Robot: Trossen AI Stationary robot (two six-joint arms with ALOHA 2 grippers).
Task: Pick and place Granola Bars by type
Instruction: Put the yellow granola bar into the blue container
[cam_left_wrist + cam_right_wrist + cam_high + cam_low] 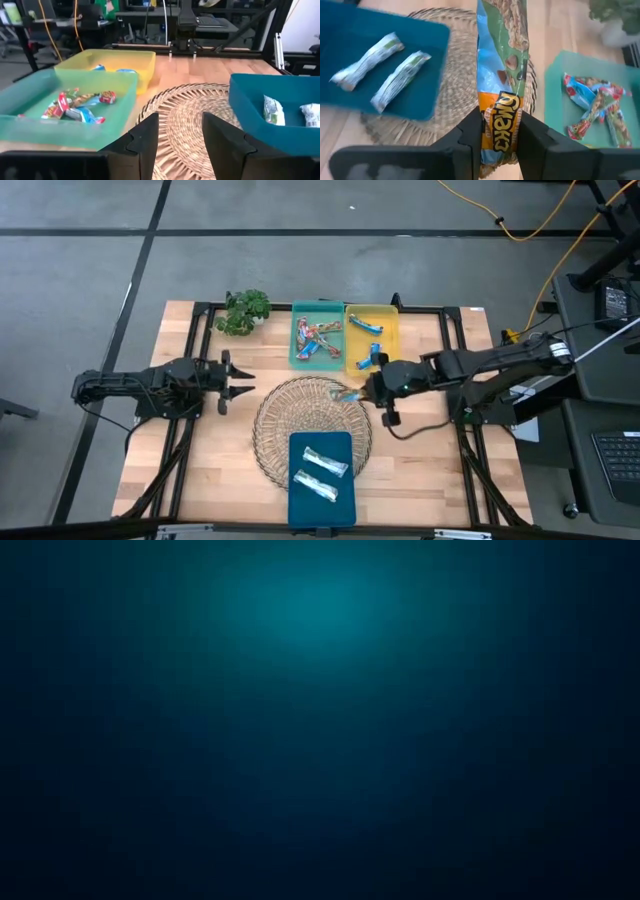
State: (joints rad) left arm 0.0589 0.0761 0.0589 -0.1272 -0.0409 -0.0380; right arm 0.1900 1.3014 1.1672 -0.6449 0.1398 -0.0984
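My right gripper (366,392) is over the round wicker basket's (312,430) far right rim, shut on a granola bar (501,60) with a blue, green and orange wrapper. My left gripper (238,378) hovers open just left of the basket, holding nothing, and the left wrist view shows its fingers apart (180,145). Several red and blue bars (317,338) lie in the green tray (296,352). Blue bars (366,326) lie in the yellow tray (390,340). Two silvery white bars (322,473) lie in the dark blue tray (300,505). The low view is dark. My right gripper pinches the bar between its two fingers (470,140) at the orange end of the wrapper (500,125). It comes from the table's right side. The bar's long part (502,30) sticks out forward past the fingertips, over the basket's rim, and looks clear of it.
The dark blue tray rests on the basket's near side. The green and yellow trays stand side by side at the table's far edge. A small green plant (244,311) stands at the far left. Black frame rails (200,320) run around the table top.
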